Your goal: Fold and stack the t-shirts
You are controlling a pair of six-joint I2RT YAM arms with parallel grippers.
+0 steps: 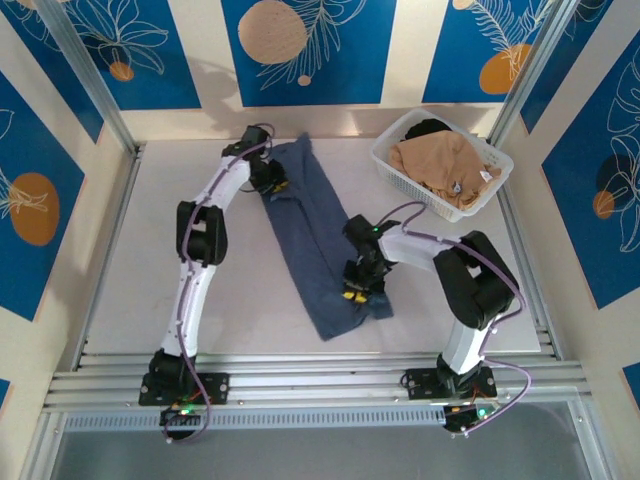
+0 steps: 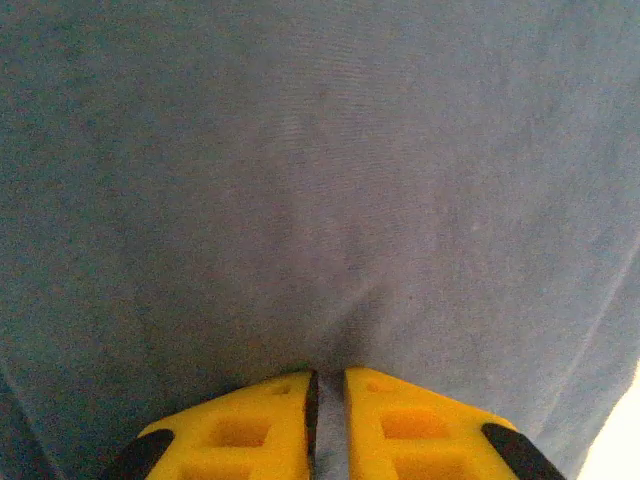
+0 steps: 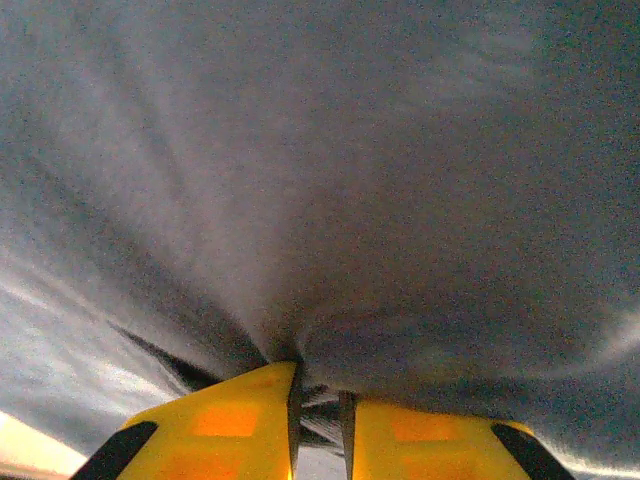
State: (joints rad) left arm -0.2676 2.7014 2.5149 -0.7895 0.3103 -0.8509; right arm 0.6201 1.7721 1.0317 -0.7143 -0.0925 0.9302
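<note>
The dusty slate-blue cloth t-shirt (image 1: 310,240) is lying as a long strip, slanting from upper centre to lower centre. The left gripper (image 1: 272,184) is resting slightly open on its upper end, and the right gripper (image 1: 357,290) is clamping its lower end.

Blue t-shirt (image 1: 315,240) is plain matt cloth, soft-looking. Up close there's a fine knit grain in it and no sheen at all. The tan t-shirt (image 1: 440,165) up at 1 o'clock is the same dull soft cloth, sitting in a white plastic lattice basket (image 1: 410,190). Table (image 1: 140,260) looks smooth, pale and matt. Rails (image 1: 320,385) along the 6 o'clock edge are bare brushed metal. Left gripper (image 2: 327,390) and right gripper (image 3: 320,390) are matt yellow plastic. Arms (image 1: 195,290) have glossy white and black shells.
</note>
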